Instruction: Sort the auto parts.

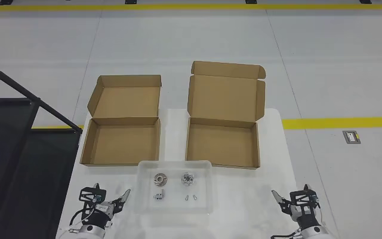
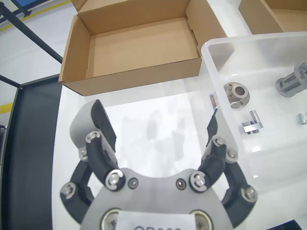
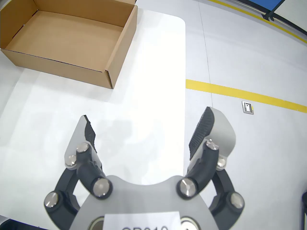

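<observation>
Two boxes (image 1: pixel 121 143) | one tray (image 1: pixel 203 206) | five parts (image 1: pixel 159 177) | left tool (image 2: pixel 156 111) apart | right tool (image 3: pixel 146 114) apart

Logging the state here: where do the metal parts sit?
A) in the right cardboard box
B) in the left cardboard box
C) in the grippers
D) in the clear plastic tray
D: the metal parts all lie inside the clear plastic tray, while the left cardboard box and the right cardboard box show bare floors, and the left gripper and the right gripper are open with nothing between their fingers.
</observation>
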Robot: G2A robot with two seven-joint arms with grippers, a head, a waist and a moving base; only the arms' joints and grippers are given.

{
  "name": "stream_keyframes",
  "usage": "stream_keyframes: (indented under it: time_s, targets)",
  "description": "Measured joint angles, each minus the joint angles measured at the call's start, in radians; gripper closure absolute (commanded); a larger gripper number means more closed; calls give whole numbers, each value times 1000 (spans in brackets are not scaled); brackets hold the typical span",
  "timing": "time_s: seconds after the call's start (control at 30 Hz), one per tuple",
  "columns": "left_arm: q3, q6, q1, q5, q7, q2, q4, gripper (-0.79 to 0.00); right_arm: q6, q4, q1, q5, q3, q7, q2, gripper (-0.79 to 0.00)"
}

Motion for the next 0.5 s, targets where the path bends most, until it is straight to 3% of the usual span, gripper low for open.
stream_keyframes:
  time_s: [0.27,0.5]
  targets:
    - [1,-10,4,-10,12,-1,-5,-785,-2,-2,0,1,-1,-1,0,-785]
    - [-33,-71,43,-88,94,-3,-29,-785,-120,-92,37,57,37,67,6,-785]
